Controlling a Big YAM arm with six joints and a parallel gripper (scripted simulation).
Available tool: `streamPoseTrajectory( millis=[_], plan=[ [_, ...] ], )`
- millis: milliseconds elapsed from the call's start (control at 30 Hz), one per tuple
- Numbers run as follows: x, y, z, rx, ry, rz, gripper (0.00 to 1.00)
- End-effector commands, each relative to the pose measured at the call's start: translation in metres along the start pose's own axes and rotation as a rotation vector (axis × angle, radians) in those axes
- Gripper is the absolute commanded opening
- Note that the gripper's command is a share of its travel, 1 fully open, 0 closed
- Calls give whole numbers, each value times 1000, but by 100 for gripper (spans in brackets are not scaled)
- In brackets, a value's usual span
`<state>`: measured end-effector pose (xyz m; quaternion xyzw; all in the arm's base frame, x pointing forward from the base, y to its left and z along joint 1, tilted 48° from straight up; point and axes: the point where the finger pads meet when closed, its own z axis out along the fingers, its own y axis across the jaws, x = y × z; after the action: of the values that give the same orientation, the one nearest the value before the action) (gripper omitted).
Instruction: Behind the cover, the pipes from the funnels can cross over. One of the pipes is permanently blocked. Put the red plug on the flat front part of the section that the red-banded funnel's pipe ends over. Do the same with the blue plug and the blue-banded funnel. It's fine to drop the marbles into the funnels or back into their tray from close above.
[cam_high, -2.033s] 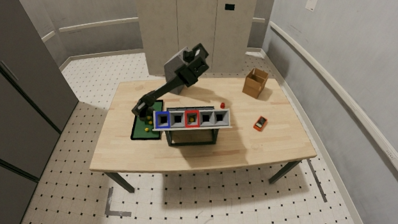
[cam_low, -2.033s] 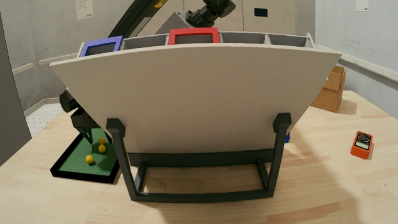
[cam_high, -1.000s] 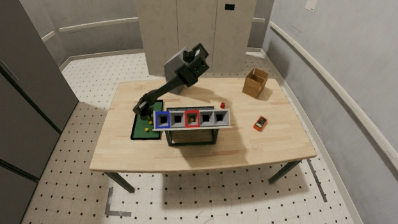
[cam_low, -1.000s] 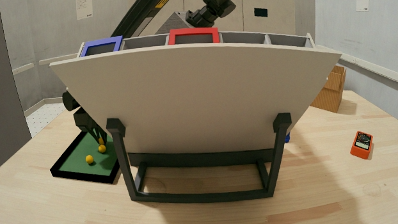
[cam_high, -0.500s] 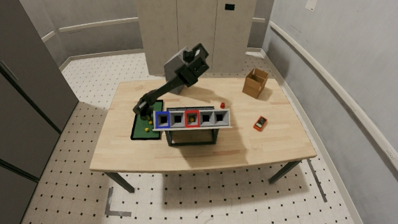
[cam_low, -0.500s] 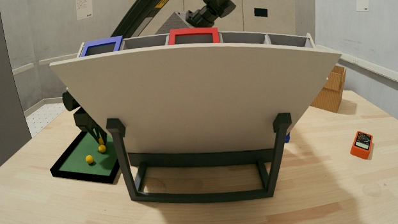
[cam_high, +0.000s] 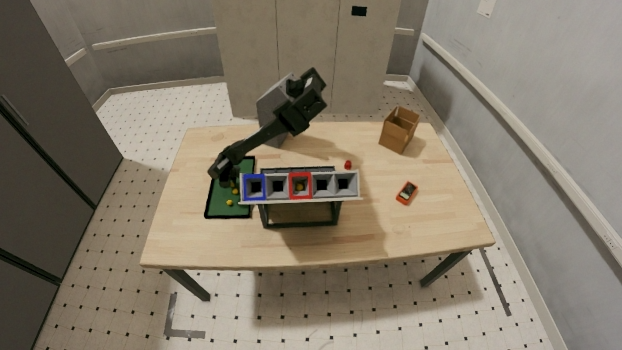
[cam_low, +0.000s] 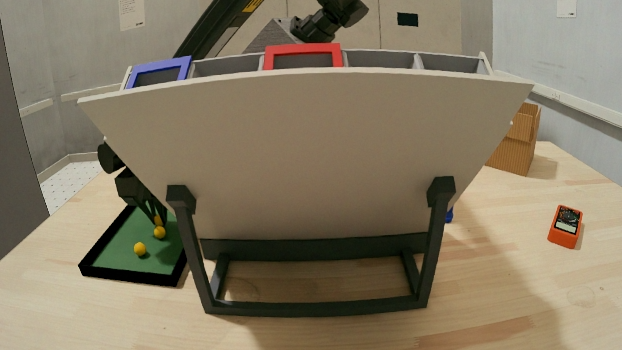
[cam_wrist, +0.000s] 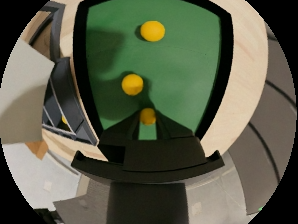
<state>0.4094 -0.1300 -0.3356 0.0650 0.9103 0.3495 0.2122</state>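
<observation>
My gripper (cam_wrist: 147, 113) is down in the green marble tray (cam_high: 229, 194) at the left of the funnel rack, shut on a yellow marble (cam_wrist: 148, 116); it also shows in the exterior view (cam_low: 156, 218). Two more yellow marbles (cam_wrist: 133, 84) (cam_wrist: 152, 30) lie loose in the tray. The rack has a blue-banded funnel (cam_high: 254, 186) at the far left and a red-banded funnel (cam_high: 300, 185) in the middle, with a yellow marble sitting in the red one. The red plug (cam_high: 348, 163) stands on the table behind the rack. The blue plug (cam_low: 449, 215) peeks out behind the rack's right leg.
A large grey cover (cam_low: 305, 155) hides the pipes and sections. A cardboard box (cam_high: 398, 129) stands at the back right. An orange device (cam_high: 407, 193) lies right of the rack. The grey arm base (cam_high: 275, 107) is at the table's back.
</observation>
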Motion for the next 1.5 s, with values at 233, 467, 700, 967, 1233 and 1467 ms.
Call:
streamPoseTrajectory(
  millis=[233, 467, 700, 967, 1233, 1467],
  plan=[
    [-6, -3, -4, 5, -13, -4, 0],
    [-6, -3, -23, 5, -13, -4, 0],
    [-5, -2, -90, 5, -13, -4, 0],
    [-5, -2, -147, 5, -13, -4, 0],
    [-5, -2, -147, 13, -21, 27, 0],
    [-6, -2, -147, 19, -28, 54, 0]
  ],
)
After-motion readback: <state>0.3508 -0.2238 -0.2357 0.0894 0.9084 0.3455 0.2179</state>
